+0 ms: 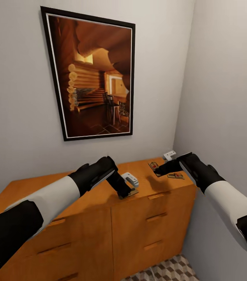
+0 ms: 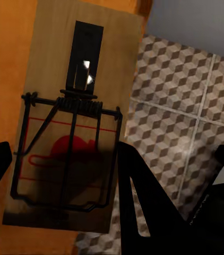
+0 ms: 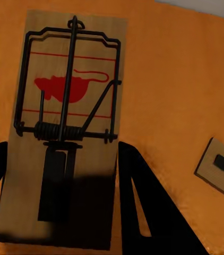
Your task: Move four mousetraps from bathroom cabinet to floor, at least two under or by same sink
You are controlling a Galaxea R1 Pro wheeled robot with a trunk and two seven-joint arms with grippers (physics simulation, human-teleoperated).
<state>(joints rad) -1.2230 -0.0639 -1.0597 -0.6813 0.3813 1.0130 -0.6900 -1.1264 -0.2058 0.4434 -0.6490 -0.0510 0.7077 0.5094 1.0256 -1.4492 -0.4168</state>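
The robot stands before the cabinet (image 1: 100,218), an orange-brown wooden chest in the corner of the room; all its drawers are shut, so what is inside them cannot be seen. Above it on the wall hangs a framed picture (image 1: 92,76) of a log room. The left gripper (image 1: 124,191) is at the front edge of the cabinet top, near the centre of the head view, and a mousetrap (image 2: 72,122) sits between its two dark fingers; the trap overhangs the front edge, with the tiled bathroom floor (image 2: 186,122) visible beyond it. The fingers stand on both sides of the board, rather close to it, but I cannot tell if they really press it. The right gripper (image 1: 159,170) is over the cabinet top at about 2 o'clock from the left one, and a second mousetrap (image 3: 64,127) (the one with the red mouse drawing) lies flat on the wood between its fingers; whether the fingers touch it is not clear either. A third mousetrap (image 1: 176,176) lies on the top at 3 o'clock, just beside the right gripper. The small white object (image 1: 169,155) seen at the back corner is part of the robot's right wrist.
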